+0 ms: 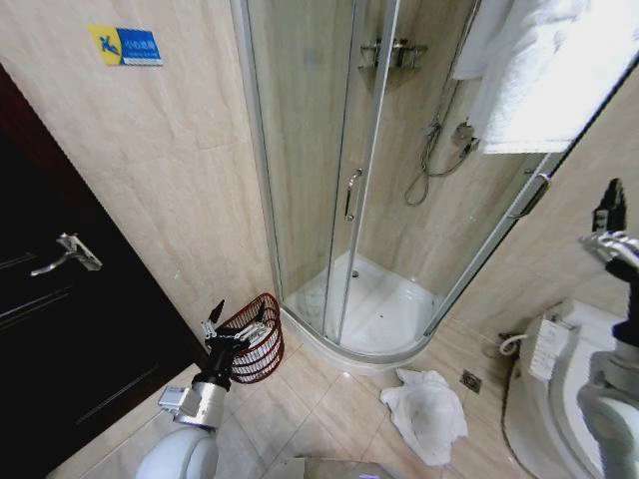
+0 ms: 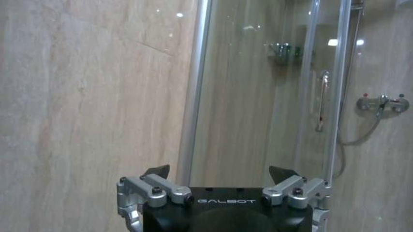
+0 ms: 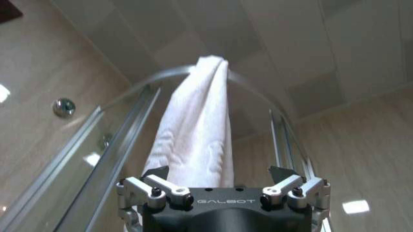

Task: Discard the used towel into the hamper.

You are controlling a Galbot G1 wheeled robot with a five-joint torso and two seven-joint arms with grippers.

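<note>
1. The hamper (image 1: pixel 257 337) is a small round reddish-brown wire basket. It sits on the tiled floor at the lower left of the head view, just beside the beige wall and near the edge of the glass shower stall (image 1: pixel 329 180).
2. The left gripper (image 1: pixel 238 321) is in front of the hamper in the head view, at the lower left. Its two fingers are spread wide apart and hold nothing. In the left wrist view the left gripper (image 2: pixel 219 174) points at the wall and the shower's glass door.
3. A white towel (image 1: pixel 534 70) hangs over the top of the shower stall, at the upper right of the head view.
4. The right gripper (image 1: pixel 609 215) is raised high at the right edge of the head view, below that towel. In the right wrist view the right gripper (image 3: pixel 219 173) has its fingers wide apart, and the hanging towel (image 3: pixel 197 130) is beyond them. The fingers are not closed on it.
5. Another crumpled white towel (image 1: pixel 427 411) lies on the floor at the lower middle of the head view, between the shower base and the toilet (image 1: pixel 559 399).
</note>
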